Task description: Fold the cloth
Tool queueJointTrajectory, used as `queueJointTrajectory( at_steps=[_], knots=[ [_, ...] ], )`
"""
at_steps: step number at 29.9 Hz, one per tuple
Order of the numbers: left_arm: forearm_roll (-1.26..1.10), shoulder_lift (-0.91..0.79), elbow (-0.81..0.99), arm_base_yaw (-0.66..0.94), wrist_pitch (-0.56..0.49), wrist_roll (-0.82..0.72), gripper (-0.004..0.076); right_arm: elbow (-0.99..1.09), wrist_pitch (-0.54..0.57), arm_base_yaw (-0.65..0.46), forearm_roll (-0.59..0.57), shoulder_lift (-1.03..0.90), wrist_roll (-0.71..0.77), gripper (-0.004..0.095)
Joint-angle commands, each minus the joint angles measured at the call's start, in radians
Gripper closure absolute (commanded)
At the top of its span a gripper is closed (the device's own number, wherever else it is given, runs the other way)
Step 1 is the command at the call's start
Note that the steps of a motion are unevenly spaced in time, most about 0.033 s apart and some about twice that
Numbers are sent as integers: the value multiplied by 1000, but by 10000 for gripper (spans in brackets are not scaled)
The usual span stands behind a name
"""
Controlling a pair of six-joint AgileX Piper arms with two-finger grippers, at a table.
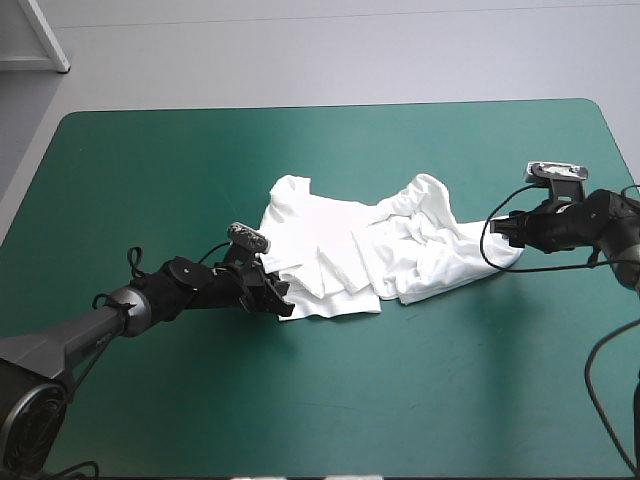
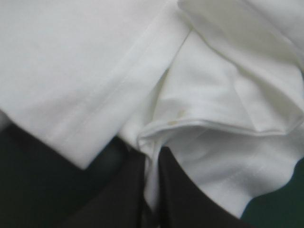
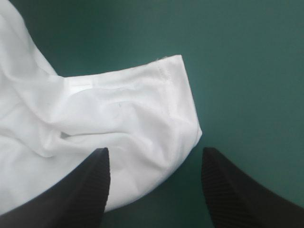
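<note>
The jaws stand all but shut, a thin fold of the white T-shirt (image 2: 95,61) pinched between them. Just ahead of them a curled hem (image 2: 223,126) lies across, a small yellowish mark (image 2: 180,113) beside it. A straight hem (image 2: 114,99) slants away to one side. A patch of teal-green table (image 2: 285,204) shows at the other.

L arm (image 1: 150,300) reaches low from near left twd centre; left gripper (image 1: 283,303) fingers all but closed, pinching T-shirt (image 1: 340,240) fabric. R arm (image 1: 590,225) enters from right, roughly level; right gripper (image 1: 505,232) fingers spread apart, holding nothing.
</note>
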Motion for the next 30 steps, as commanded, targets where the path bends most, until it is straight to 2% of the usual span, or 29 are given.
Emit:
queueJointTrajectory(
  at_steps=[1,9,14,16,20,30],
  knots=[
    [12,-16,-5,-4,57,-3,705,-55,-51,-8,23,48,-32,376],
    [10,-16,-5,-4,57,-3,705,-161,-122,-6,9,228,-33,376],
    [12,-16,-5,-4,55,-3,705,-220,-48,-6,9,319,-71,389],
    [12,-16,-5,-4,53,-3,705,-224,-10,-4,9,333,-97,495],
    [14,-16,-5,-4,53,-3,705,-224,35,-4,9,338,-119,914],
    [23,-26,-5,-2,28,-3,705,-224,51,-4,9,303,-119,925]
  ],
)
